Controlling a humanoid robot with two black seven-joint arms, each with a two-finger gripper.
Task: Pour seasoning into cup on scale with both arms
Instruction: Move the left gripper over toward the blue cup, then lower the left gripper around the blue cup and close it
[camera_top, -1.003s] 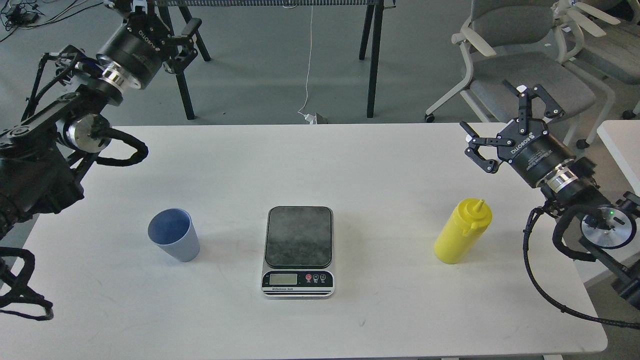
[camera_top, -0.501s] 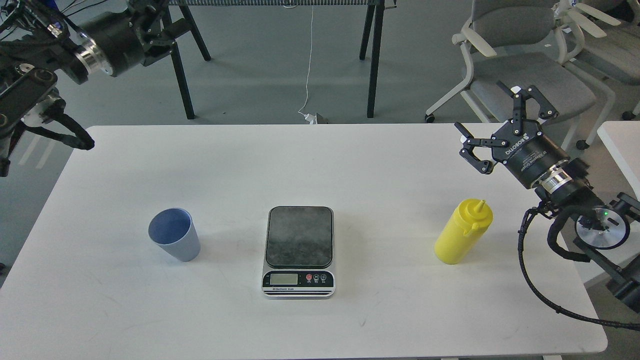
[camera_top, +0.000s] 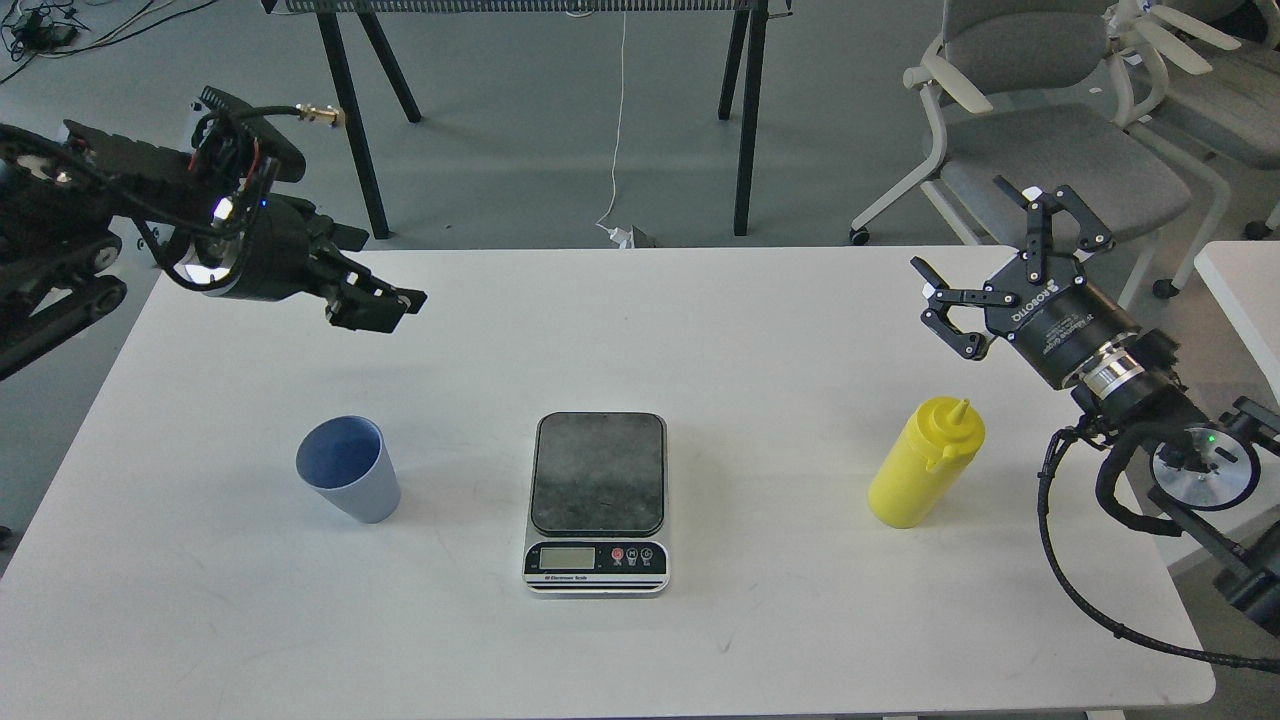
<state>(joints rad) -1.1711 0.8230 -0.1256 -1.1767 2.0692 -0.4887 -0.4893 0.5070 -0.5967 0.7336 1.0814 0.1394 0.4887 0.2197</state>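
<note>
The light-blue ribbed cup (camera_top: 348, 470) stands upright on the white table (camera_top: 640, 330), left of the scale (camera_top: 597, 500). The scale's dark platform is bare. The yellow squeeze bottle of seasoning (camera_top: 925, 478) stands upright to the right of the scale, its nozzle up. My left gripper (camera_top: 385, 305) hovers above the table behind the cup; it is dark and seen from the side, so its fingers cannot be told apart. My right gripper (camera_top: 975, 240) is open and empty, up behind and to the right of the bottle.
Grey office chairs (camera_top: 1050, 140) stand beyond the table's far right corner. Black table legs (camera_top: 745, 120) stand behind the far edge. A second white table edge (camera_top: 1240, 290) is at the right. A white cable (camera_top: 615, 150) runs across the floor.
My left arm has swung down from the upper left, and its gripper now sits over the table behind the cup. My right gripper has barely shifted. Cup, scale and bottle have not moved.
</note>
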